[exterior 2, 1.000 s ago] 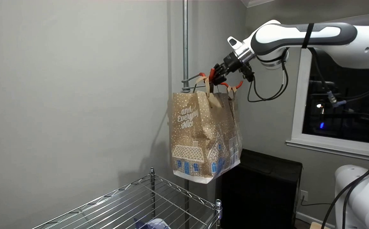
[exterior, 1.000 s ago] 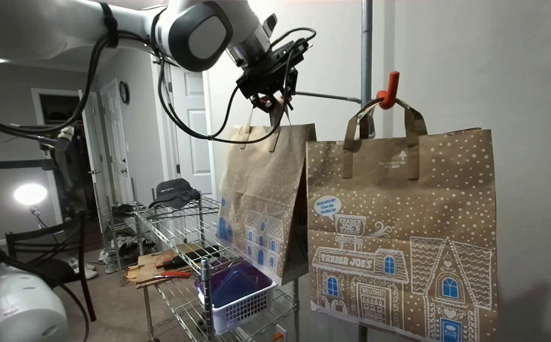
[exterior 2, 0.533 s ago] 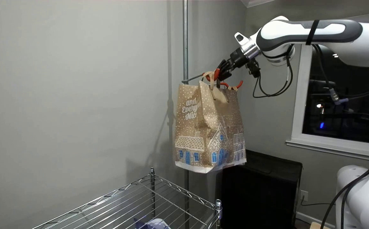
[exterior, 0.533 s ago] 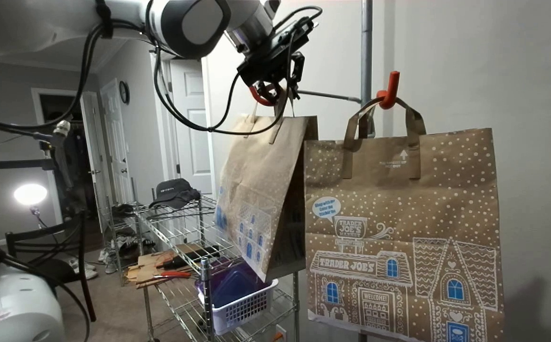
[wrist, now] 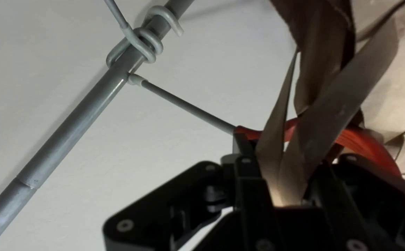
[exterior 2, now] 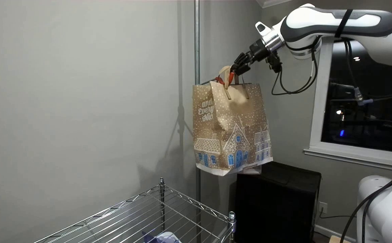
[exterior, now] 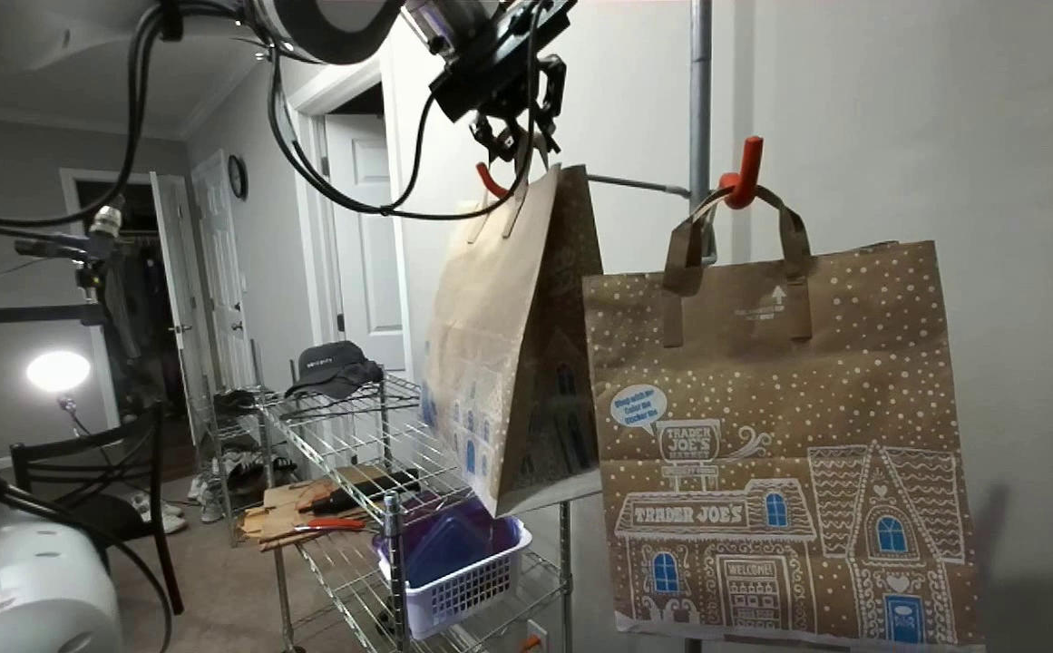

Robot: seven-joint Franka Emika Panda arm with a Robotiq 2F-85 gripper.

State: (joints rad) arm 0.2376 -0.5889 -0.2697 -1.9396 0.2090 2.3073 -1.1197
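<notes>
My gripper (exterior: pixel 517 145) is shut on the handles of a brown paper bag with white and blue printed houses (exterior: pixel 485 336). It also shows in an exterior view (exterior 2: pixel 241 67), with the bag (exterior 2: pixel 231 114) hanging tilted below it. In the wrist view the paper handles (wrist: pixel 331 115) run between the fingers (wrist: pixel 286 164). A red-tipped hook (wrist: pixel 369 143) crosses behind the handles there; its red tip (exterior 2: pixel 231 78) is right by them. I cannot tell whether the handles still loop around it. A second printed bag (exterior: pixel 762 408) hangs from another red hook (exterior: pixel 744 177).
The hooks branch from a grey vertical pole (exterior: pixel 700 100) by the wall. A wire shelf (exterior 2: pixel 131 216) stands below, holding a white basket (exterior: pixel 467 585) and a dark cap (exterior: pixel 334 367). A black box (exterior 2: pixel 280 199) stands behind the bags.
The gripper has moved up and back toward the robot base, away from the pole, and the held bag has risen and turned with it. The second bag has swung slightly.
</notes>
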